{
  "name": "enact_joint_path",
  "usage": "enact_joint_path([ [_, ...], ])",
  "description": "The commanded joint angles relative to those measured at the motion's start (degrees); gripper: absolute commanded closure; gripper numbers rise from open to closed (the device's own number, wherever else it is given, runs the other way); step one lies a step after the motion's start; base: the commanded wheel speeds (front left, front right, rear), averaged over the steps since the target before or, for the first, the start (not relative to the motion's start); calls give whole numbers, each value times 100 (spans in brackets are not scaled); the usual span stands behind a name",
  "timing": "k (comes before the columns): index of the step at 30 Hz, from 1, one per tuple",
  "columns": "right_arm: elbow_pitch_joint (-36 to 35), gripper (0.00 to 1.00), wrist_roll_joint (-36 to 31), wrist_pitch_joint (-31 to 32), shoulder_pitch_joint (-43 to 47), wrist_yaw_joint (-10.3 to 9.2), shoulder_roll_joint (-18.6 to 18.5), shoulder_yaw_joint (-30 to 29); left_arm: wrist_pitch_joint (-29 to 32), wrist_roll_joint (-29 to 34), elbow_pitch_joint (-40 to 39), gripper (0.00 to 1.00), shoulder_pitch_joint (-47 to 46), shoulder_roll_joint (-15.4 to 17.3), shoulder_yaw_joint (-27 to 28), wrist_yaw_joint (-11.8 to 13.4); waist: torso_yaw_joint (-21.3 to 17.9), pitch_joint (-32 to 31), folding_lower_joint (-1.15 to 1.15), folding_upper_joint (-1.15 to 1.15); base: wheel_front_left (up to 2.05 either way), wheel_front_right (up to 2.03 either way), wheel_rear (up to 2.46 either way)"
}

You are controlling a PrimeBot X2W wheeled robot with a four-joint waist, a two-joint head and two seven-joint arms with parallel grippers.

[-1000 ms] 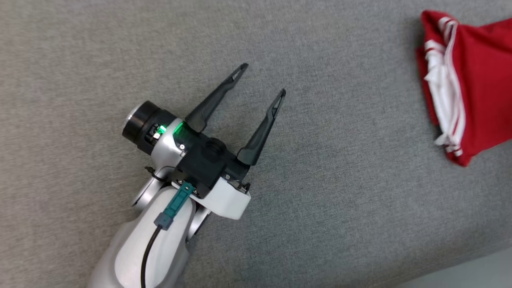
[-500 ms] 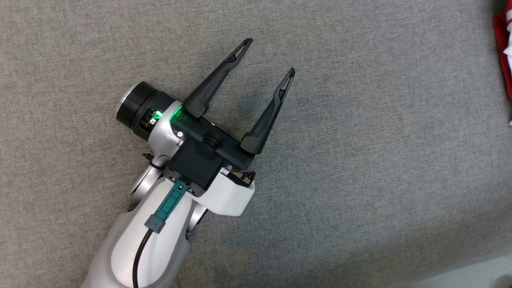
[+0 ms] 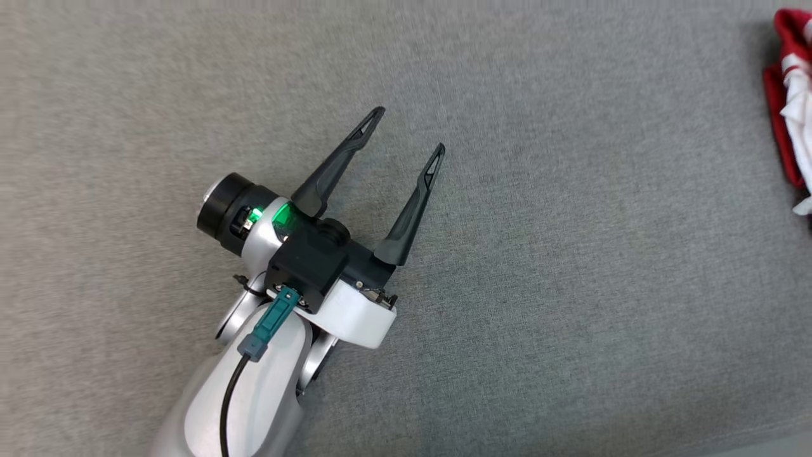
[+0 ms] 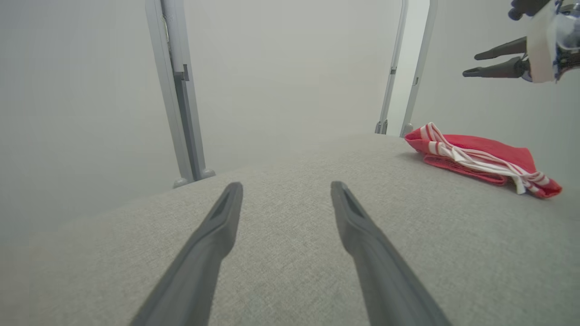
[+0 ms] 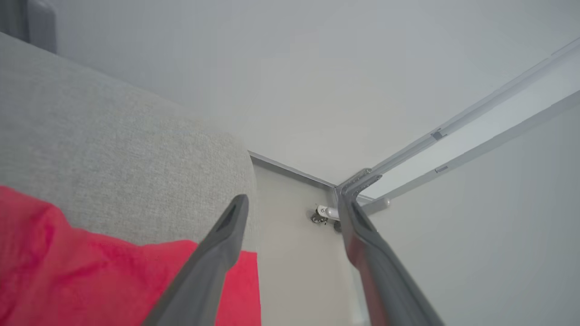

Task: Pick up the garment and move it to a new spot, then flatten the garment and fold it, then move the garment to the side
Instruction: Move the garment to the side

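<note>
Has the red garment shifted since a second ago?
Yes. In the head view the red garment lies farther to the robot's right: the cushion edge at lower right barely shifted, yet the gap to the left gripper widened.

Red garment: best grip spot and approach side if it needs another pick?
Probably the red garment's edge toward the cushion's middle, where the white-striped trim bunches in stacked layers. It lies low and flat on the grey cushion, so come from above with the right gripper, which hangs open over it, and pinch all layers at once.
</note>
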Motion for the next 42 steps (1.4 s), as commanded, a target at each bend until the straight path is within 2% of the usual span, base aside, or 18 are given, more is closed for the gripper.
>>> enact_joint_path([
  [1,-211,0,-130,-26,207,-3,62,-96,-2,-76,12,0,150,-23,39,47,226,-523,0,0,0,0,0],
  [3,-599,0,-455,-27,498,-4,131,-227,-3,-167,12,0,344,-68,79,66,370,-960,0,0,0,0,0],
  [4,-890,0,-606,-27,770,-3,286,-329,-3,-228,-5,0,495,-73,146,87,467,-1219,0,0,0,0,0],
  [8,-1329,0,-770,-26,1244,-4,466,-509,-3,-307,25,0,756,-90,270,99,622,-1599,0,0,0,0,0],
  [16,-2687,0,-1079,-27,2921,-3,1347,-1430,-4,-510,20,0,1623,-126,918,281,986,-2447,0,0,0,0,0],
  [24,-3643,0,-1582,-28,4335,-3,2352,-2861,-4,-588,109,0,2132,-138,1339,396,1200,-2746,0,0,0,0,0],
  [29,-4166,0,-2014,-27,5023,-3,3073,-3532,-4,-769,54,0,2318,-139,1511,513,1223,-2851,0,0,0,0,0],
  [34,-4579,0,-2311,-27,5536,-3,3629,-3794,-4,-1073,-69,0,2481,-142,1646,627,1256,-2890,0,0,0,0,0],
  [42,-4803,0,-2527,-26,5998,-3,4106,-4039,-3,-1066,33,0,2680,-137,1632,667,1313,-3002,0,0,0,0,0],
])
